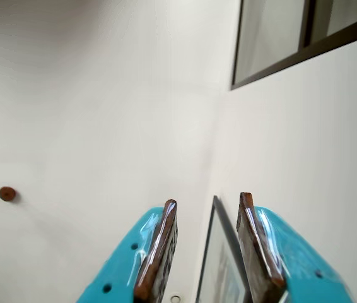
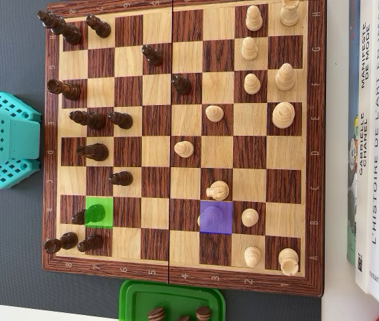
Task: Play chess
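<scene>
With the jaws apart, empty and aimed at a wall, swing down over the board and straddle the green-square piece squarely.

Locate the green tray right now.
In the overhead view the green tray sits at the bottom edge, just below the chessboard, slightly left of centre, with a few dark pieces inside it.

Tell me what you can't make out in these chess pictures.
- Board: absent from the wrist view, which faces a wall; the claw there is open and empty.
- Arm: overhead view's left edge cuts off all but a teal part.
- Green tray: cut by the bottom edge.
- Piece on purple square: tint obscures it.
</scene>
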{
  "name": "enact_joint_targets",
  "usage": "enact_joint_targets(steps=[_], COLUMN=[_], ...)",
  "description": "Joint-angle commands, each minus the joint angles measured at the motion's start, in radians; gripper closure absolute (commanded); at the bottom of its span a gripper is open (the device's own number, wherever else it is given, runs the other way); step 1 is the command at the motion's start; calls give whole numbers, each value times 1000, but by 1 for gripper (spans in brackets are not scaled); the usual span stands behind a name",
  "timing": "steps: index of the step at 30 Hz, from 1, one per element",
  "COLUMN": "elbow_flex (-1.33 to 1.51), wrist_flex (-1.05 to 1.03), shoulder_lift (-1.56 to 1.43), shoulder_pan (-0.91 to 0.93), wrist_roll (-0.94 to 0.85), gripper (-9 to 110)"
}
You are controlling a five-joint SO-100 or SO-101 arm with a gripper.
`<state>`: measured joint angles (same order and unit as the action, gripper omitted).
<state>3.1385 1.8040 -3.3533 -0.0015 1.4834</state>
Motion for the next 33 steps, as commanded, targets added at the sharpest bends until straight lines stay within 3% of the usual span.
enact_joint_targets(steps=[1,6,17,26,33], elbow_flex=[21,21,17,-127,-216], wrist_flex=[2,-23,-305,-787,-1120], shoulder_lift=[11,9,8,8,6], shoulder_pan=[5,8,8,8,-3], wrist_roll=[-5,-6,-6,-11,-126], gripper=[87,87,87,87,86])
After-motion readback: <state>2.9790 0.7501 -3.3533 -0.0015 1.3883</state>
